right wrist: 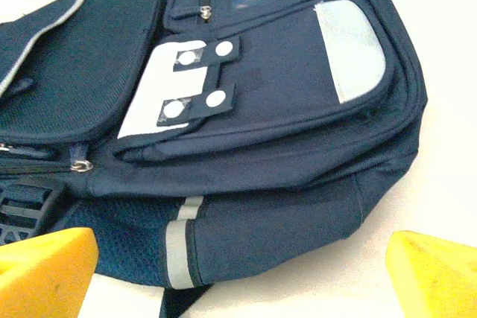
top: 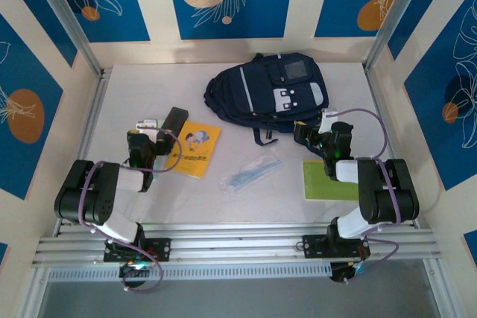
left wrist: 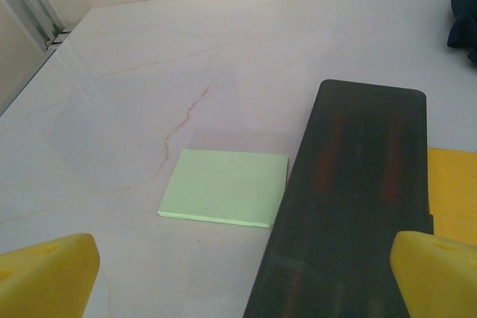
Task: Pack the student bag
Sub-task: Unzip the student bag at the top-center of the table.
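1. From the top camera, I see the student bag lying flat and front-up at the far centre-right of the table. Its long axis runs roughly left to right, slightly tilted, and its black straps spill toward the near side. I can't tell which end is its top. The left gripper sits by a black case. The right gripper is just beside the bag's near right corner.
2. On the left wrist camera, my yellow fingertips sit in opposite lower corners, so the jaws are spread wide with nothing between them. The case's near end is cut off. A green note pad lies just beside it, and a yellow booklet is cropped at the right.
3. On the right wrist camera, the bag stretches left to right, with its left end cropped. These jaws also gape wide, holding nothing.
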`<action>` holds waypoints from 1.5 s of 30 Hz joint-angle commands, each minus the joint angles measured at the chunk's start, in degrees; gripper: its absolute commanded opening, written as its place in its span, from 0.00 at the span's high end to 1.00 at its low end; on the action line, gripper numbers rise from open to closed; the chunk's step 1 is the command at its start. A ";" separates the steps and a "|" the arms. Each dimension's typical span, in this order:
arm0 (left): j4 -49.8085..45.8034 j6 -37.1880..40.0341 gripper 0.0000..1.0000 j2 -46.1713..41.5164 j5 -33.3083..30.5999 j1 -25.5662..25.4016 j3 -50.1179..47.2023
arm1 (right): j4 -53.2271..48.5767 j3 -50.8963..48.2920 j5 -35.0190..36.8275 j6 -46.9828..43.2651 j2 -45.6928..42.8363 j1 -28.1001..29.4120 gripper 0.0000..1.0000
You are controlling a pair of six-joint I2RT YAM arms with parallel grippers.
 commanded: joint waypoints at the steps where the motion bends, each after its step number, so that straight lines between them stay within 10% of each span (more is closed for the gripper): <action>1: -0.26 0.25 0.00 -1.73 1.12 0.50 0.71 | -7.36 2.59 4.80 0.01 -4.07 0.85 0.01; 7: -24.92 -2.35 0.00 -14.29 -1.11 -0.57 9.22 | -38.28 13.88 14.63 15.75 -14.69 1.92 0.00; 13: -34.88 -17.41 0.00 -17.36 13.38 -1.85 15.69 | -56.98 19.86 7.67 38.20 -17.00 1.73 0.01; 28: -38.89 -29.22 0.00 -13.19 12.99 -26.97 14.75 | -39.06 17.93 -4.39 59.57 -0.88 2.42 0.09; 40: -36.37 -26.01 0.00 -2.19 15.45 -35.16 22.90 | -20.65 22.46 -6.43 63.98 17.84 1.84 0.18; 45: -36.90 -24.65 0.00 -0.01 17.06 -36.42 24.79 | -17.88 25.58 -9.85 63.85 21.42 0.94 0.65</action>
